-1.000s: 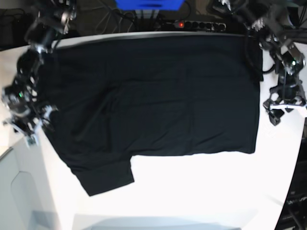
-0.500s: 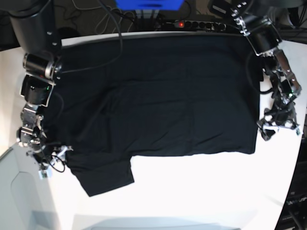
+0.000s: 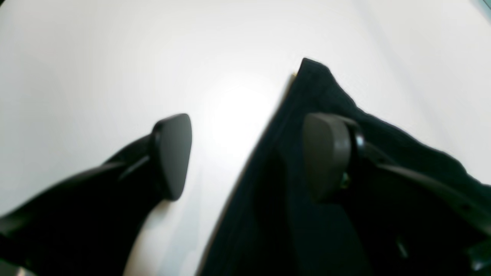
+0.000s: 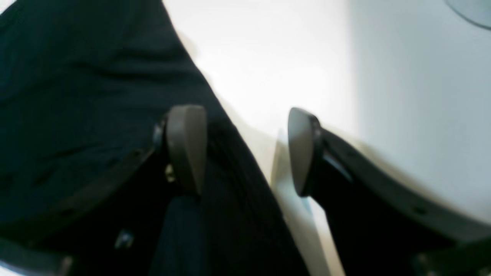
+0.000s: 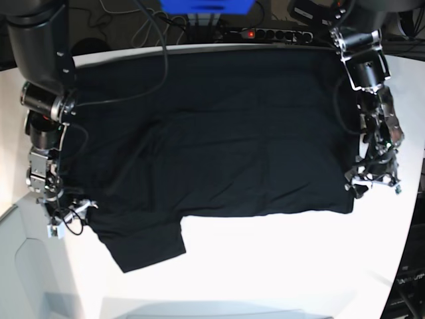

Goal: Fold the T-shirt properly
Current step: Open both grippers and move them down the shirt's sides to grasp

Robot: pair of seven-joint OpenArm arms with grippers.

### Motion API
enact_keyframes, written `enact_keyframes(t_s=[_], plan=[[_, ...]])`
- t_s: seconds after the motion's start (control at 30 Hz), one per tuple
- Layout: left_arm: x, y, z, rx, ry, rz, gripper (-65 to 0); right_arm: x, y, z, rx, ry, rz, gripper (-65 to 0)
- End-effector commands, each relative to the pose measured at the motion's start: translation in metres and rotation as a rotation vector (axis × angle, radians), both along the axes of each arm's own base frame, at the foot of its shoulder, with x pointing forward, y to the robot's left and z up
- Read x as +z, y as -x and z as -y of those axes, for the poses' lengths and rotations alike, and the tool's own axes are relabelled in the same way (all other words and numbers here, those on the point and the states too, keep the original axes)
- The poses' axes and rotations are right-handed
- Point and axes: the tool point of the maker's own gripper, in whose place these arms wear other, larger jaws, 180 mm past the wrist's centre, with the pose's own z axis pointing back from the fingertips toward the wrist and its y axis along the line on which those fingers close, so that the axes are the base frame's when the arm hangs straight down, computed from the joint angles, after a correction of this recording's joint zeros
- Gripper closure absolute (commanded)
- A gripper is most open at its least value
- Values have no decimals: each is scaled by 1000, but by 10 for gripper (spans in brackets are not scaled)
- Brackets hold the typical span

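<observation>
While the T-shirt lies spread flat on the white table just as before, both arms have come down to its side edges. The left gripper and right gripper each straddle a hem, jaws wide apart.

one T-shirt, two pincers, one table

Bare table near side free; T-shirt covers far half; power strip behind.
</observation>
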Motion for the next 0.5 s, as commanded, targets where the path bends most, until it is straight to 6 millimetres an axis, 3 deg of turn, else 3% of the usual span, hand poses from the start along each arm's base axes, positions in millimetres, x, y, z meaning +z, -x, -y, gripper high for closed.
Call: enact_keyframes(t_s=[0.0,0.2,0.3,0.47], plan=[[24,-15,-7,0,-27,63,-437,15,-10,1,-10,-1,55,-344],[27,-33,-9,-33,-145,9,-438,-5,4,-7,-3,-13,17,-340],[17,-40,-6,-31,-140,-28,-438,-12,7,-16,6,-23,6,-334],[12,-54,-5,-23,-139,-11,-438,-25,18,-18,7,-28,-21,-210]])
